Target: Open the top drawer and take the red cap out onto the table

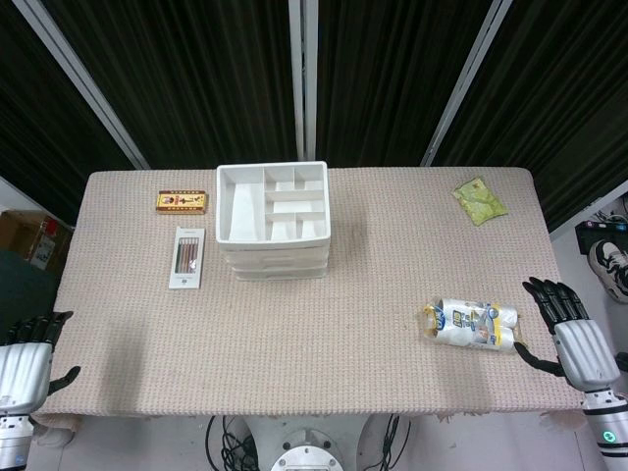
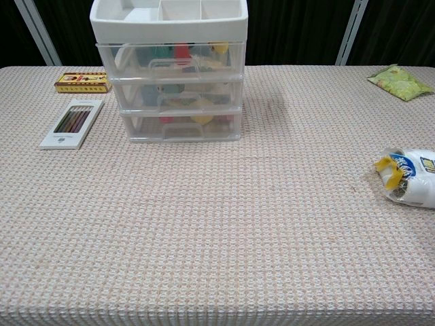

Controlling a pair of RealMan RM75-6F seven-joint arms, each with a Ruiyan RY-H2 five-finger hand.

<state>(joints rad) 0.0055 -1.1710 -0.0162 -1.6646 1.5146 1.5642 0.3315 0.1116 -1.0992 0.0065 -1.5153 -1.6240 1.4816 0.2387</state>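
A white and clear plastic drawer unit [image 1: 272, 220] [image 2: 178, 75] stands at the back middle of the table. Its top drawer [image 2: 171, 60] is closed. Through its clear front a red object [image 2: 181, 52] shows, likely the red cap. My left hand [image 1: 26, 363] hangs at the table's near left corner, fingers apart, holding nothing. My right hand [image 1: 571, 329] is at the near right edge, also open and empty, just right of a bag. The chest view shows neither hand.
A bag of white rolls [image 1: 471, 324] [image 2: 410, 176] lies near my right hand. A green packet [image 1: 479, 200] [image 2: 399, 82] sits at the back right. A pencil box [image 1: 185, 257] [image 2: 73, 123] and a small yellow box [image 1: 183, 202] [image 2: 83, 82] lie left of the drawers.
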